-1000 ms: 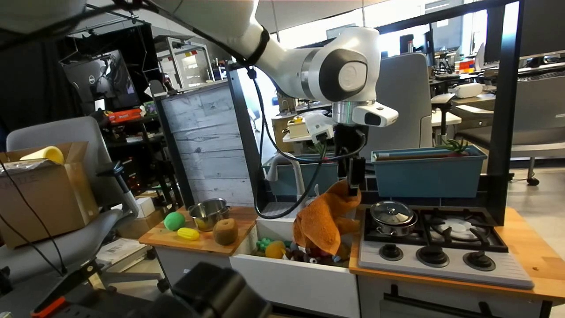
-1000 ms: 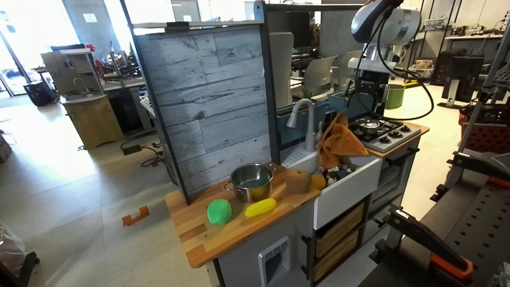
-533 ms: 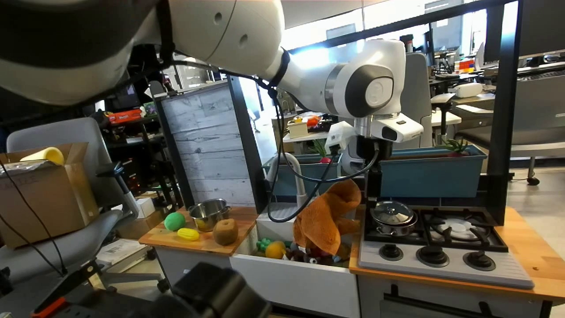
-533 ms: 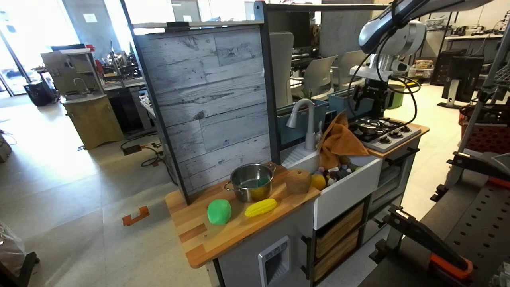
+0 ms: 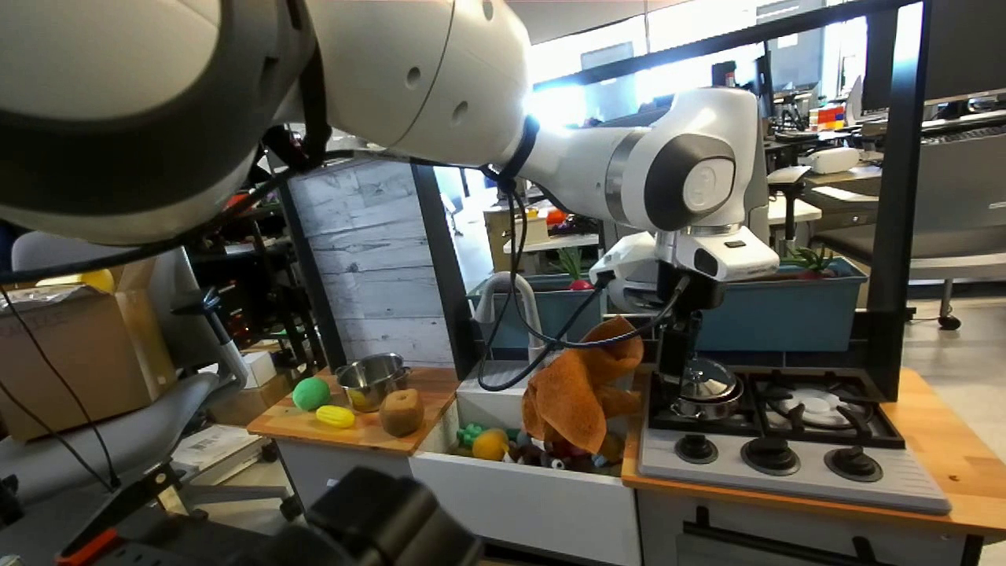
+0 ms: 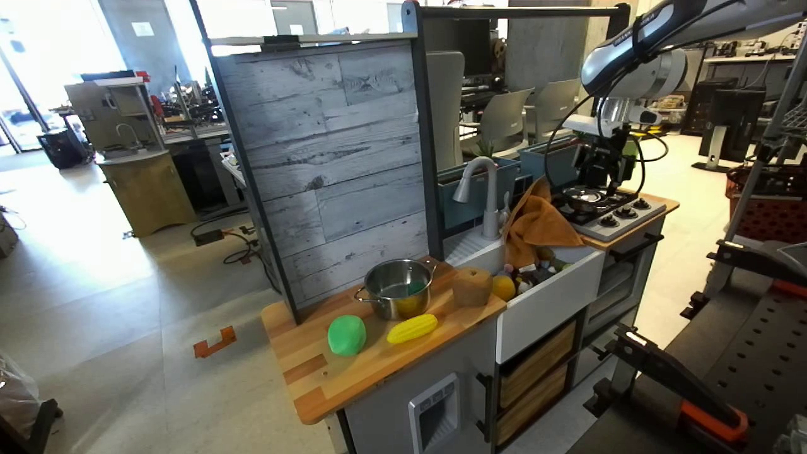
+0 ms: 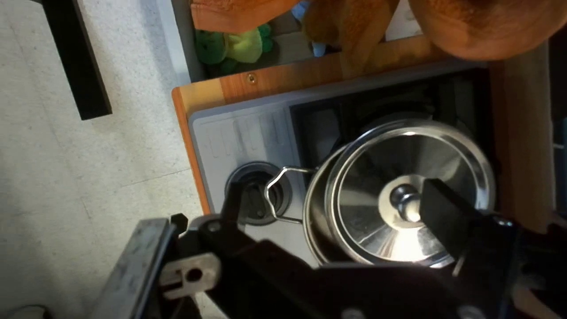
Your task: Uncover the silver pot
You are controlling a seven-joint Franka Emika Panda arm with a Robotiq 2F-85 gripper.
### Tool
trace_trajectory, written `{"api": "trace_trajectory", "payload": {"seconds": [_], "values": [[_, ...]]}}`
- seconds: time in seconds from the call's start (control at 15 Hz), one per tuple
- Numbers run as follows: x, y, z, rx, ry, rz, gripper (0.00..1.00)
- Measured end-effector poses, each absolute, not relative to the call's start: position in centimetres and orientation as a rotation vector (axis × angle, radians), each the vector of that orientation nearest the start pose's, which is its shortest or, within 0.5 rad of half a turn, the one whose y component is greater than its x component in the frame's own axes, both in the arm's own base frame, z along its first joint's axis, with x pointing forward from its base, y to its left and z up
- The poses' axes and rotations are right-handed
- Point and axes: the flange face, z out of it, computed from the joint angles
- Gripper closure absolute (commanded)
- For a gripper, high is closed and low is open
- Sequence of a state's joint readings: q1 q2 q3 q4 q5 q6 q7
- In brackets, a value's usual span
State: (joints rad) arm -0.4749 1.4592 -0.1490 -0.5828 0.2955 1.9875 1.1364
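Still lidded, the silver pot (image 7: pixel 316 215) points 1 handle (image 7: pixel 267 193) frontward.

This is a robotics lab in an open, office-like room, with a play kitchen (image 6: pixel 378 208) set up in it. The white robot arm (image 5: pixel 440 86) marks it as a lab. The scaled-down stovetop (image 5: pixel 813 468), gooseneck faucet (image 6: pixel 490 202), toy corn cob (image 6: pixel 413 328) and stuffed toy (image 7: pixel 246 46) in the sink (image 5: pixel 526 503) show that the kitchen is pretend. A wood-fronted miniature kitchen (image 6: pixel 148 195) stands across the gray floor (image 6: pixel 126 302). Office pieces surround them: gray chairs (image 6: pixel 501 116), a swivel chair (image 5: pixel 157 417) bearing a cardboard box (image 5: pixel 71 362), a monitor (image 6: pixel 747 116) and a cluttered table (image 6: pixel 750 59). Black-and-orange clamps (image 6: pixel 678 376) occupy the near corner in an exterior view.
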Motion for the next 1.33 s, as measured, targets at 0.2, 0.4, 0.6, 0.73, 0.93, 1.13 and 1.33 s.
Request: {"api": "trace_trajectory", "payload": {"seconds": [0.2,0.4,0.6,0.73,0.93,1.13,1.33], "values": [[68.0,-39.9,7.3,-1.818,2.467,0.089,0.0],[67.9,-39.8,7.1,-1.812,2.475,0.093,0.0],[67.9,-39.8,7.1,-1.813,2.475,0.093,0.0],[67.9,-39.8,7.1,-1.817,2.476,0.095,0.0],[68.9,-39.4,7.4,-1.8,2.45,-0.005,0.0],[70.1,-38.1,6.9,-1.756,2.441,-0.117,0.0],[70.7,-36.7,6.3,-1.702,2.484,-0.117,0.0]]}}
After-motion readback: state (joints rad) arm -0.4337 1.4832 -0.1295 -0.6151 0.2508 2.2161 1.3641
